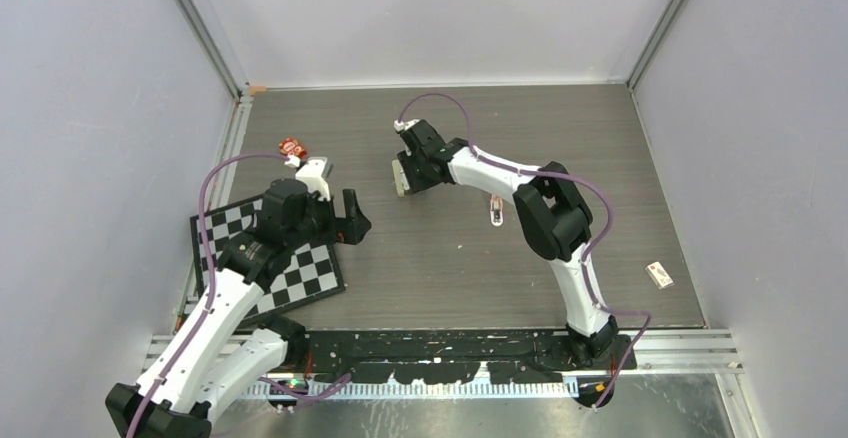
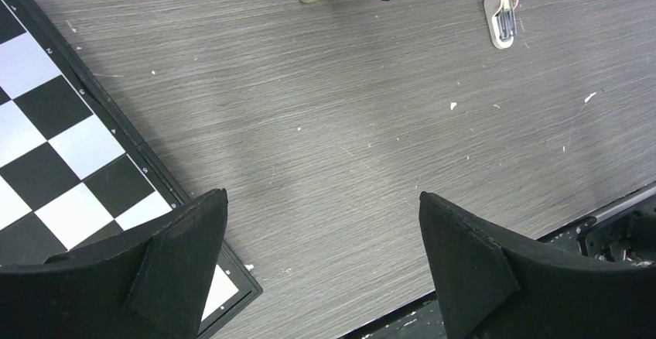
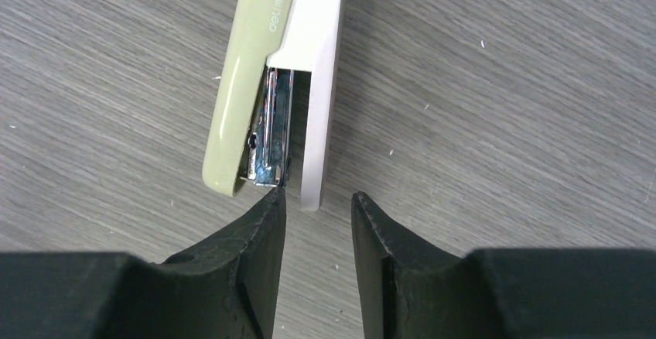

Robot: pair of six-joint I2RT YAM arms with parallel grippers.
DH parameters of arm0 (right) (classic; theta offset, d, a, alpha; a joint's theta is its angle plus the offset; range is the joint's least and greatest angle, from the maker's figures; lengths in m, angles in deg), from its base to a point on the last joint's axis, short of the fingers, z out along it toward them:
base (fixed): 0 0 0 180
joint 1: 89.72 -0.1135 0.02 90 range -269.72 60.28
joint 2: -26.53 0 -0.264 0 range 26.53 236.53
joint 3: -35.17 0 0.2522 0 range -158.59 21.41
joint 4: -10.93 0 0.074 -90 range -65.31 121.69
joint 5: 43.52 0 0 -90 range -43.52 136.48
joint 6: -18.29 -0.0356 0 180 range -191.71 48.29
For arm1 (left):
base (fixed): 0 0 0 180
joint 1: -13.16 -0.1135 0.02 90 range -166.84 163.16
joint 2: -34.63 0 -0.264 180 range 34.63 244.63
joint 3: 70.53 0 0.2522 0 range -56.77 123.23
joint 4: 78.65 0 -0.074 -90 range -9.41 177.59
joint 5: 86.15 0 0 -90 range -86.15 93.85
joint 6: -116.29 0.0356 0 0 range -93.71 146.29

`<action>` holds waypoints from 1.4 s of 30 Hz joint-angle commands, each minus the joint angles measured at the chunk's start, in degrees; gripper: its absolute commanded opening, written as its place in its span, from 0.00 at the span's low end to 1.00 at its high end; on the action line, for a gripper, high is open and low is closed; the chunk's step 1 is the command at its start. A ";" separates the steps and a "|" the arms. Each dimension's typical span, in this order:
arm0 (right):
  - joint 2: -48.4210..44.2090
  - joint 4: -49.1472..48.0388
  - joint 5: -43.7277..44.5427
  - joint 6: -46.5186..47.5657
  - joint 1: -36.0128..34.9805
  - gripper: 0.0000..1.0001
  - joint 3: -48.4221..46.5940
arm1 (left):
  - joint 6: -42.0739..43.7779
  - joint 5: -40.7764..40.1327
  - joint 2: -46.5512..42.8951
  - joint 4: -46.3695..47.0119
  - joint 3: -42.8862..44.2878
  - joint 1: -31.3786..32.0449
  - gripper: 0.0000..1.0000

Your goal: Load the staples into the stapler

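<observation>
The stapler (image 3: pixel 259 76) lies on its side on the table, pale green top and white base parted, with shiny metal (image 3: pixel 271 134) showing in the slot between them. I cannot tell whether that metal is the staples; no loose staples show. My right gripper (image 3: pixel 318 195) points at the stapler's near end. Its jaws stand a narrow gap apart with the tip of the white base between them, and the left fingertip (image 3: pixel 271 200) touches the metal end. From above, the right gripper (image 1: pixel 410 175) meets the stapler (image 1: pixel 399 177) mid-table. My left gripper (image 2: pixel 322 197) hangs wide open and empty, right of the checkerboard (image 1: pixel 300 268).
A small pink stapler-like object (image 1: pixel 497 212) lies right of the stapler, also seen from the left wrist (image 2: pixel 502 18). A small white box (image 1: pixel 659 275) sits near the right edge. A red item (image 1: pixel 292 146) lies at the back left. Walls close in three sides.
</observation>
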 commanded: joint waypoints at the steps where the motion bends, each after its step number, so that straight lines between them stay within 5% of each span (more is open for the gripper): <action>1: 1.31 -0.22 1.79 1.77 -0.31 0.41 -3.69 | 0.87 -0.05 -0.85 2.11 -0.89 -0.43 0.94; 12: 3.57 -0.54 2.42 2.59 -0.34 0.35 -4.35 | -2.59 1.11 0.73 -0.08 -0.06 -0.42 0.86; 21: -3.42 -4.32 -1.26 1.97 -0.26 0.09 1.55 | -11.84 4.06 1.78 0.38 -1.72 -0.36 0.82; 24: -7.30 -4.28 -2.61 0.44 -0.36 0.01 4.18 | -14.69 6.63 3.37 3.26 -2.58 -0.44 0.81; 33: -25.49 -12.39 -9.04 -8.55 -0.91 0.01 20.92 | -23.21 7.70 9.08 11.61 -1.92 -0.79 0.80; 42: -36.23 -14.11 -7.74 -10.99 -4.47 0.01 28.91 | -29.35 16.08 12.65 31.74 -5.08 -0.88 0.89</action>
